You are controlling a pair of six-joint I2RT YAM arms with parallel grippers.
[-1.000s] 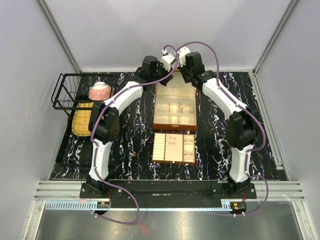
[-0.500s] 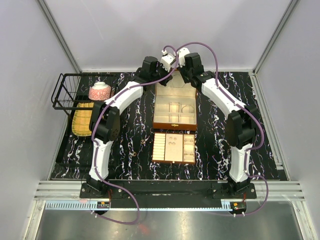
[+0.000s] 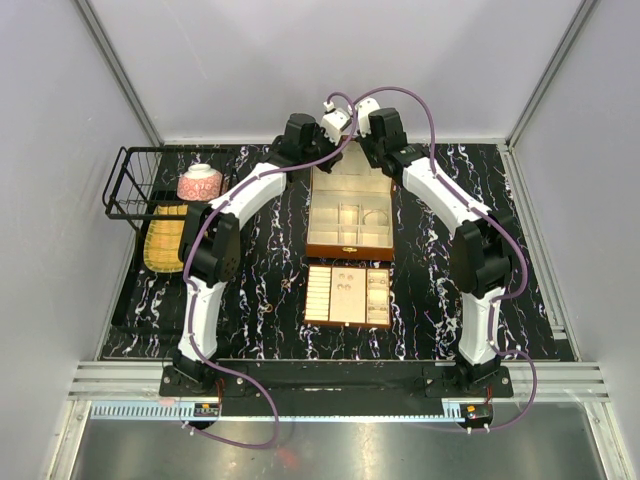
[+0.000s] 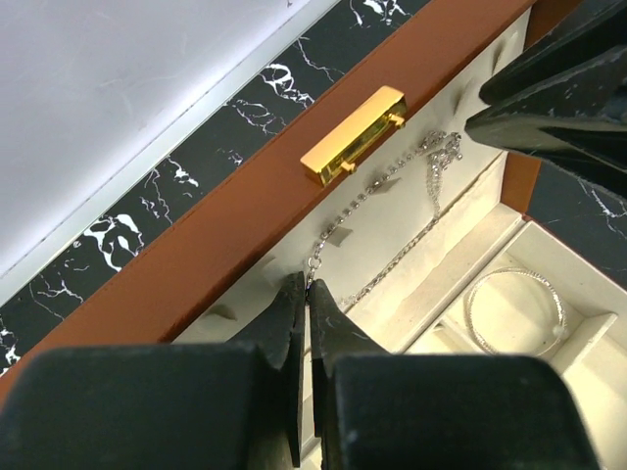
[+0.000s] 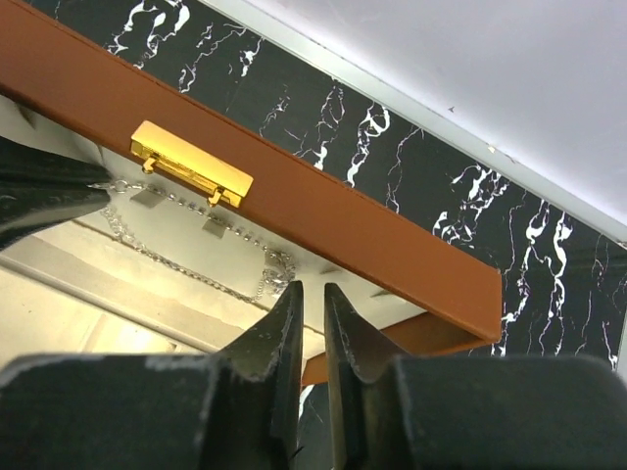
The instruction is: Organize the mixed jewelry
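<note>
The brown box (image 3: 349, 253) stands open at mid-table, its lid lying back. My left gripper (image 4: 307, 282) is shut on one end of a fine silver chain (image 4: 443, 149) that hangs across the cream lid lining under the gold clasp (image 4: 355, 135). My right gripper (image 5: 313, 287) has its jaws a little apart with nothing between them, right beside the chain's bunched end (image 5: 277, 269). A pale bangle (image 4: 514, 313) lies in a box compartment. In the top view both grippers (image 3: 340, 145) (image 3: 368, 140) are over the lid.
A cream insert tray (image 3: 310, 295) with small pieces lies in front of the box. A black wire basket (image 3: 130, 185) with a pink bowl (image 3: 200, 182) and a yellow ribbed dish (image 3: 163, 240) stands at the left. The back wall is just behind the lid.
The right arm has shifted slightly towards the lid's middle. The left arm has hardly moved.
</note>
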